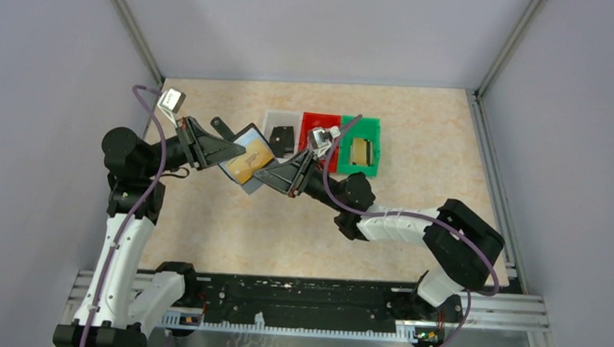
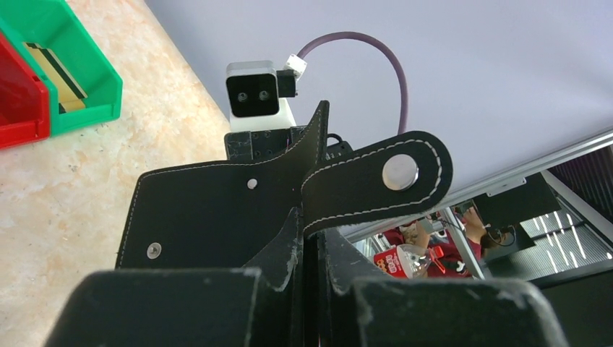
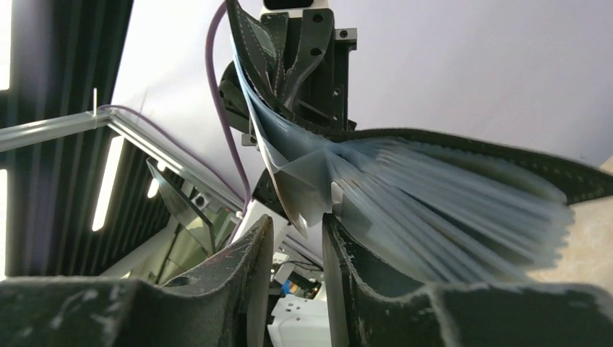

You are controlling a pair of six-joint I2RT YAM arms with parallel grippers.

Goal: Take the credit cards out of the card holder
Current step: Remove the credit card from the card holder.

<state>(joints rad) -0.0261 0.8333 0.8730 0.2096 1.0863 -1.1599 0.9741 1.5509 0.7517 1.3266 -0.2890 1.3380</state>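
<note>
Holding black folding leather card holder (image 1: 247, 160) aloft over speckled beige table (image 1: 203, 231), clamped in left gripper (image 1: 220, 152). Left wrist view only: stitched strap tab (image 2: 376, 181) with silver snap. Right wrist only: fanned pale blue-grey sleeves (image 3: 448, 210) above right gripper (image 3: 298, 235), with fingers slightly apart. Top view: gold-tan card (image 1: 360, 151) in green plastic bin (image 1: 373, 129).
</note>
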